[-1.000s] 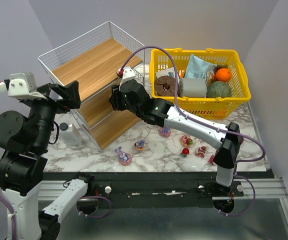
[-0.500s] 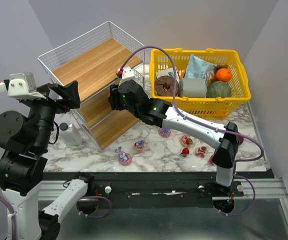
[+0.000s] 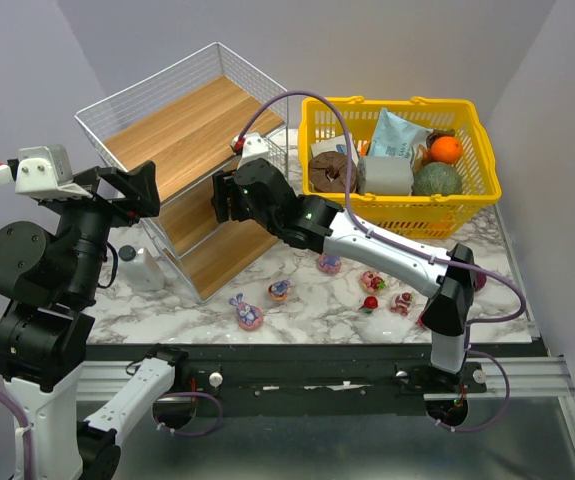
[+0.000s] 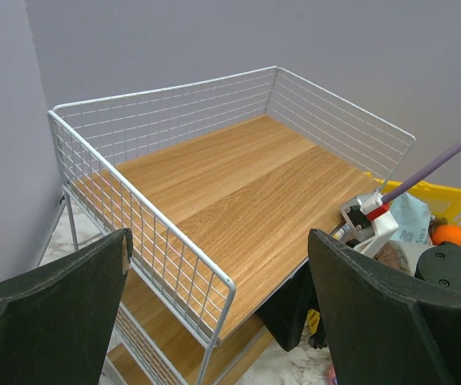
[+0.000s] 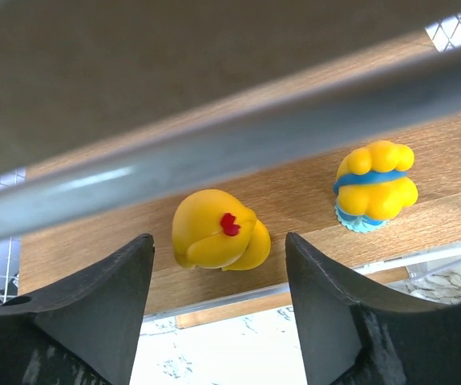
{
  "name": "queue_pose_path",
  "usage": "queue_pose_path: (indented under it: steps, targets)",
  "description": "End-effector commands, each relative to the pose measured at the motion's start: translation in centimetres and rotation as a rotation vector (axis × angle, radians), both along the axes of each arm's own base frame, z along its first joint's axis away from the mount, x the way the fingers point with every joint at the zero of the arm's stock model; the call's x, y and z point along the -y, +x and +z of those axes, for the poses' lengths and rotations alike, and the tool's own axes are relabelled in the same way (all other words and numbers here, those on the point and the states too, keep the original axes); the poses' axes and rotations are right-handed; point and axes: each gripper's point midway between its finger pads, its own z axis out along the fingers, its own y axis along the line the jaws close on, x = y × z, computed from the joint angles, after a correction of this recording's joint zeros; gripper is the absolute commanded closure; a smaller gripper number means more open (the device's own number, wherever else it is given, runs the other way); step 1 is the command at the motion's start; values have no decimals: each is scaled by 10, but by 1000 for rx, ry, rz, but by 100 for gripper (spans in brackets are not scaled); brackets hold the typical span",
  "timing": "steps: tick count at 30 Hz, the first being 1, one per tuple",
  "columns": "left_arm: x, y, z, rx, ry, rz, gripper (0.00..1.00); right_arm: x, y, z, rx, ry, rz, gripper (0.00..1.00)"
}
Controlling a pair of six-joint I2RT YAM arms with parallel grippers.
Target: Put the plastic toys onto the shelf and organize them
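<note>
The shelf [image 3: 192,135] is a slanted white wire rack with wooden boards at the back left. My right gripper [image 3: 225,200] reaches into its middle tier. In the right wrist view it [image 5: 219,249] is open, with its jaws on either side of a yellow duck-like toy [image 5: 218,230] that rests on the board, apart from it. A second yellow toy with a blue band [image 5: 374,184] stands to its right. Several pink, purple and red toys lie on the marble, such as one [image 3: 248,316] and another [image 3: 372,281]. My left gripper [image 3: 137,190] is open and empty, raised beside the shelf's top board [image 4: 230,184].
A yellow basket [image 3: 467,205] of groceries stands at the back right. A small white object [image 3: 142,268] sits on the table left of the shelf's foot. The right arm's purple cable [image 3: 307,98] arcs over the shelf and basket.
My right gripper has opened wider. The left arm has not moved.
</note>
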Motion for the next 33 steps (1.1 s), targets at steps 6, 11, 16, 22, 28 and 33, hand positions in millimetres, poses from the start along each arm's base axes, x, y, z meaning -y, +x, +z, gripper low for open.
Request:
queue_pose_path:
  steps: [6,11,16,22,28,33]
  targets:
    - [-3,-4,-4,-13,10,10,1,-2,-20,8,-40,25,80,23]
    - [-3,-5,-4,-13,7,9,1,6,-30,15,-45,39,107,22]
    - [0,-7,-2,-6,-8,-11,1,29,-40,17,-35,39,94,22]
    - [1,-10,3,8,-10,-22,1,72,-50,27,-19,74,13,22]
    - [4,-10,3,8,-14,-35,1,143,-51,-18,-73,-54,-200,21]
    - [6,-9,0,2,-14,-46,1,230,-66,-102,-247,-189,-431,21]
